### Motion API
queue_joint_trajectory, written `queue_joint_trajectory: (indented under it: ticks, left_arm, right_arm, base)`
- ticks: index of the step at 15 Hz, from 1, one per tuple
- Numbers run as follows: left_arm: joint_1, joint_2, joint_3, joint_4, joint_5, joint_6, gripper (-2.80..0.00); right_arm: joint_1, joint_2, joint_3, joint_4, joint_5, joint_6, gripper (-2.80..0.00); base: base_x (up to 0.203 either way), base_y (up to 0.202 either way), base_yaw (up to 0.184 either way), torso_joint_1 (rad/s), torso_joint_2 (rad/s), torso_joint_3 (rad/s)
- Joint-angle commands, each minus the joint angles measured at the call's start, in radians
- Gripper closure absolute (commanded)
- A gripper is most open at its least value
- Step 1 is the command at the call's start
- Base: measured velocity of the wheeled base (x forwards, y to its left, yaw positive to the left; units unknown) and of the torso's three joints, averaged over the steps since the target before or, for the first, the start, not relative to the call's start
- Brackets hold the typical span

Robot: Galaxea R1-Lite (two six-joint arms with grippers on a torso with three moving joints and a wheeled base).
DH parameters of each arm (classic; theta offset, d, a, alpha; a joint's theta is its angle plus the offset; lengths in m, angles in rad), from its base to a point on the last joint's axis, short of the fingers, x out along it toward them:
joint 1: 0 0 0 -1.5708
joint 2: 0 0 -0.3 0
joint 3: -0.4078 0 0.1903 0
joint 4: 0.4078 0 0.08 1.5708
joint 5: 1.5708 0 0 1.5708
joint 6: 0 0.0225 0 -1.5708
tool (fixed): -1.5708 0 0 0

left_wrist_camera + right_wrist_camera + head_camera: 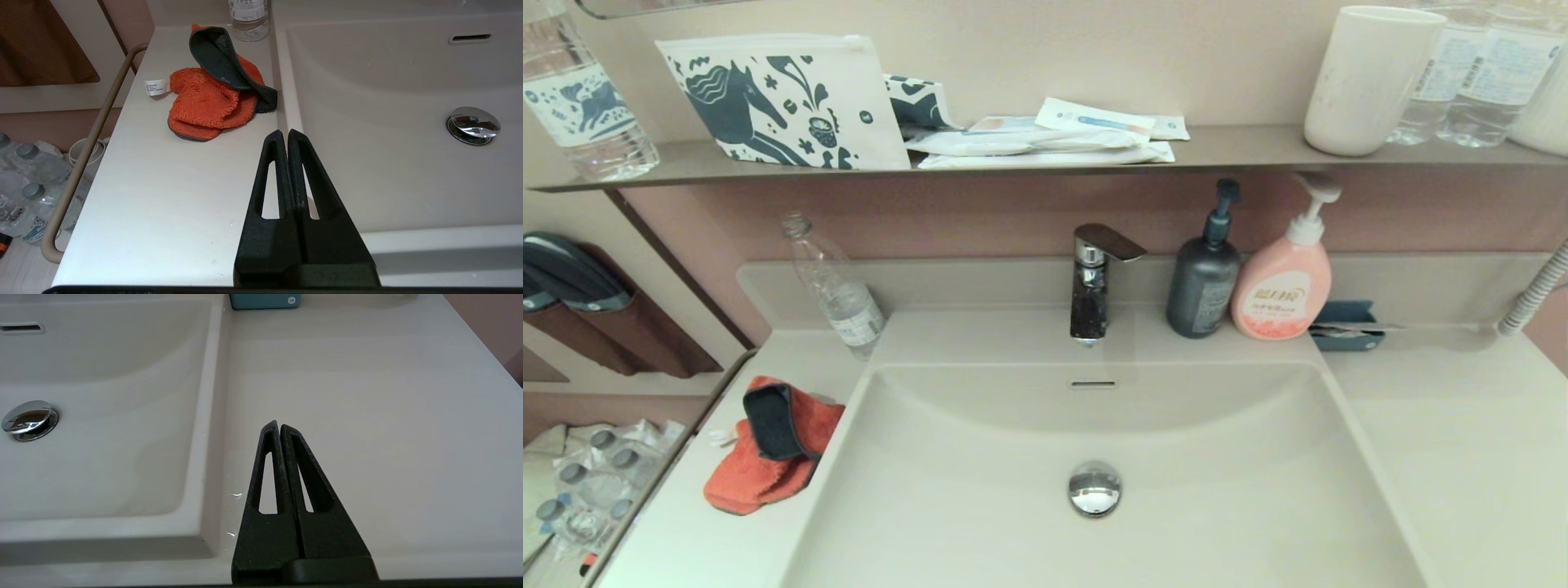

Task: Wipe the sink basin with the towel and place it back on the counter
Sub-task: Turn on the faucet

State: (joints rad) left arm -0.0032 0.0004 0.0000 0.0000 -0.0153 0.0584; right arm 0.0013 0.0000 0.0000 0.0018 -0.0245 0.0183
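Over the counter [163, 196] left of the sink basin [1192, 457], the left gripper [284, 132] has its fingers pressed together, holding nothing; right gripper [277, 424] too. Crumpled fluffy orange towel [212, 98], grey side flopped over, lies on the glossy counter just beside the basin.

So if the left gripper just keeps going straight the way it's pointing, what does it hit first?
Probably the towel. The left gripper, shut, hangs over the counter at the basin rim, aimed along that rim; the towel's dark corner lies just ahead. Depth is unclear, so it might pass above it.
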Motion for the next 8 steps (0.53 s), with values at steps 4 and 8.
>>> queue_joint_trajectory:
  ticks: [4, 8]
  left_arm:
    - [0.0, 0.0, 0.0, 0.0, 0.0, 0.001, 0.0]
    - [0.0, 0.0, 0.0, 0.0, 0.0, 0.0, 0.0]
  right_arm:
    - [0.0, 0.0, 0.0, 0.0, 0.0, 0.0, 0.0]
    - [0.0, 0.0, -0.002, 0.0, 0.0, 0.0, 0.0]
  base:
    - [0.0, 0.0, 0.0, 0.0, 0.0, 0.0]
    - [0.0, 0.0, 0.0, 0.0, 0.0, 0.0]
